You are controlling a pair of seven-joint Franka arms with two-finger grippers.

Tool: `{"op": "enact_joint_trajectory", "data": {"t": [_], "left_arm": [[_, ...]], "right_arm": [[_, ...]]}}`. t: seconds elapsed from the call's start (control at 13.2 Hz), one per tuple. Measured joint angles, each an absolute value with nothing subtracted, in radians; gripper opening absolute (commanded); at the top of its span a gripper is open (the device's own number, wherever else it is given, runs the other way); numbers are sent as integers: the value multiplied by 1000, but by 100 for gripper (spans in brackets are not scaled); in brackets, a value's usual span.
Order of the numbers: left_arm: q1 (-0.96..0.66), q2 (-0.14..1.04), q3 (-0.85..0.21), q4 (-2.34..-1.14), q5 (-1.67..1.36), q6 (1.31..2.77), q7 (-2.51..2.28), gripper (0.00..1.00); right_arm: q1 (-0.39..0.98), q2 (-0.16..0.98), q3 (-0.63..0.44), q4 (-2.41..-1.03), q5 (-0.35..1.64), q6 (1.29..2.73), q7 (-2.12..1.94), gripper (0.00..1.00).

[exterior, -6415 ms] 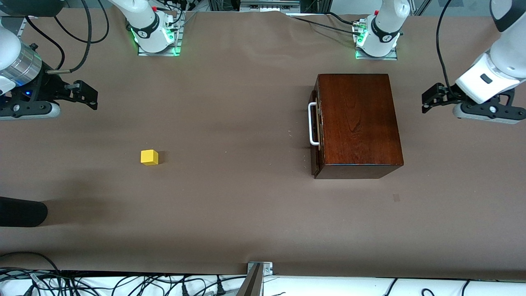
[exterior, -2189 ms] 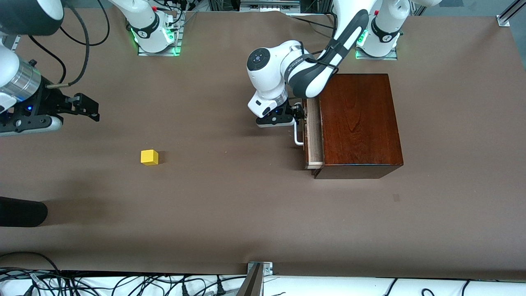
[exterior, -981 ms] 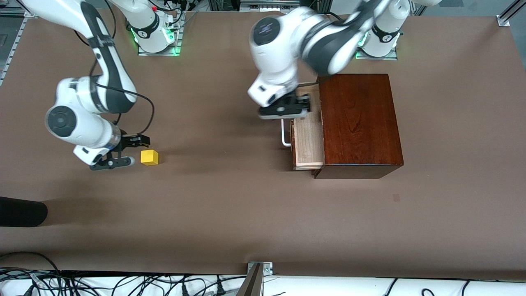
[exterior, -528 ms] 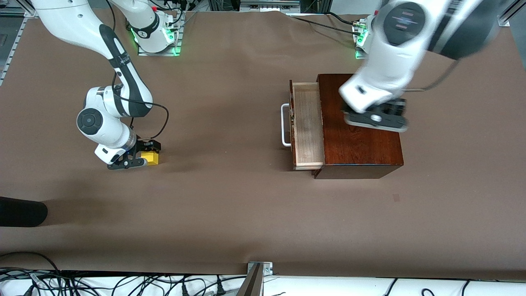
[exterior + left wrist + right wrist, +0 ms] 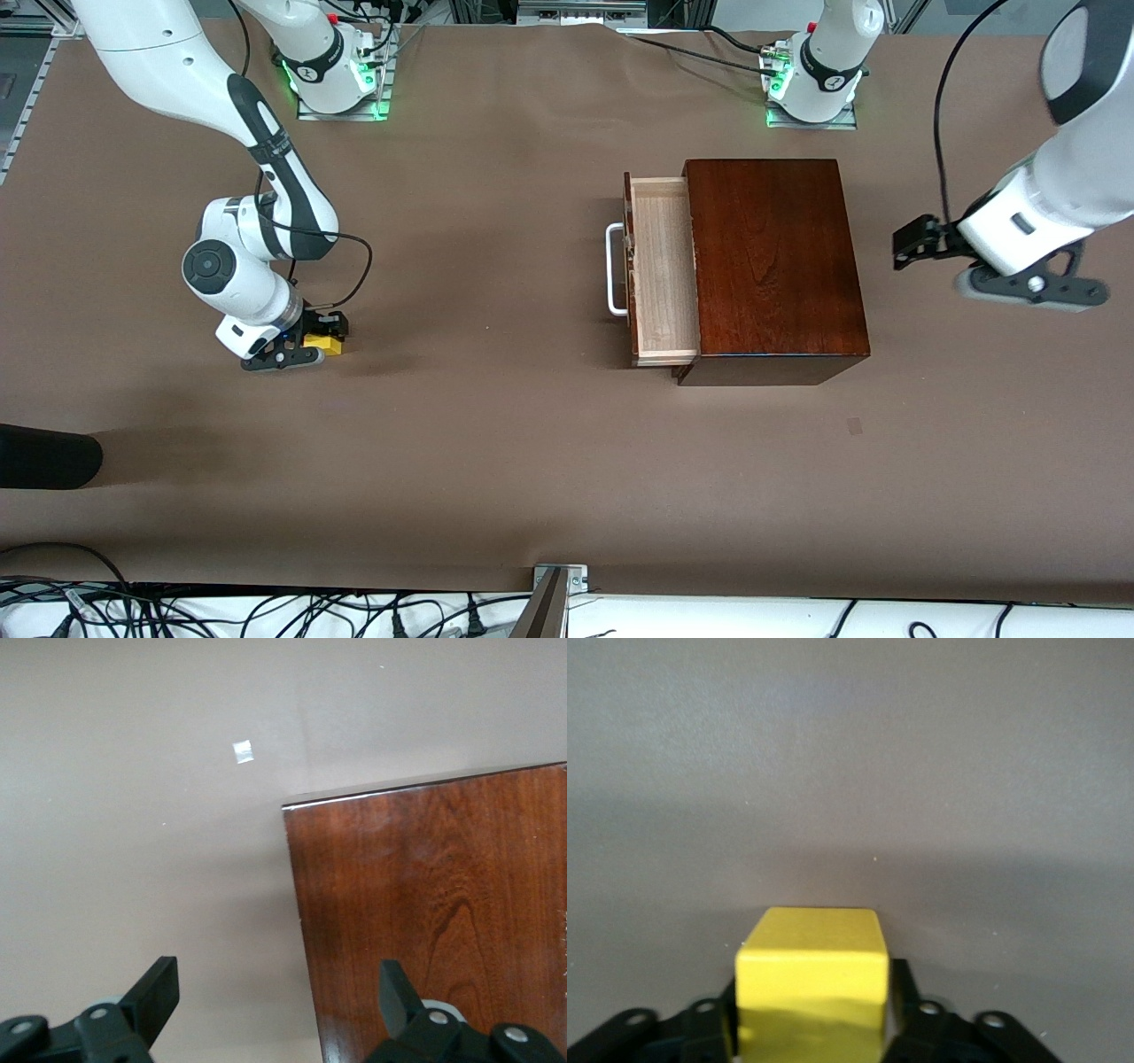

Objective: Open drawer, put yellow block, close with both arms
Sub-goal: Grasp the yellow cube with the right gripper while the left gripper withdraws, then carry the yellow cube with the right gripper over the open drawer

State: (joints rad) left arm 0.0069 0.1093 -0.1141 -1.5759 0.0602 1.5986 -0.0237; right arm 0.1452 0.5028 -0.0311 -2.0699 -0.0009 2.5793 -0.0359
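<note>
The drawer of the dark reddish-brown box stands pulled out, its pale interior empty and its white bar handle free. The yellow block sits on the table toward the right arm's end. My right gripper is down at it, and in the right wrist view the block fills the gap with both fingers against its sides. My left gripper hangs open and empty over the table beside the box, at the left arm's end. In the left wrist view its gripper is spread wide over the box's top edge.
A black rounded object lies at the table's edge at the right arm's end, nearer the front camera. A small tape mark is on the table near the box. A metal bracket and cables line the front edge.
My left arm has let go of the handle, leaving the drawer open, and has swung over the box to its end of the table. My right gripper has come down and closed on the yellow block.
</note>
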Motion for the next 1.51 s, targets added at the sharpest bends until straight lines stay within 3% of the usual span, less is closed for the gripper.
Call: {"op": "enact_joint_trajectory", "data": {"t": [0.3, 0.68, 1.06, 1.51], "left_arm": [[7, -31, -96, -1767, 60, 1743, -122, 100], [4, -63, -110, -1787, 60, 1714, -129, 100], [0, -69, -120, -1781, 60, 1642, -129, 100], [-8, -70, -128, -1773, 60, 1631, -128, 100]], "right_arm": [[147, 497, -24, -1918, -1, 2363, -37, 0], [202, 477, 58, -1672, -1, 2098, -65, 0], [312, 478, 268, -1547, -69, 2061, -123, 0], [688, 602, 276, -1327, -149, 2059, -141, 0]]}}
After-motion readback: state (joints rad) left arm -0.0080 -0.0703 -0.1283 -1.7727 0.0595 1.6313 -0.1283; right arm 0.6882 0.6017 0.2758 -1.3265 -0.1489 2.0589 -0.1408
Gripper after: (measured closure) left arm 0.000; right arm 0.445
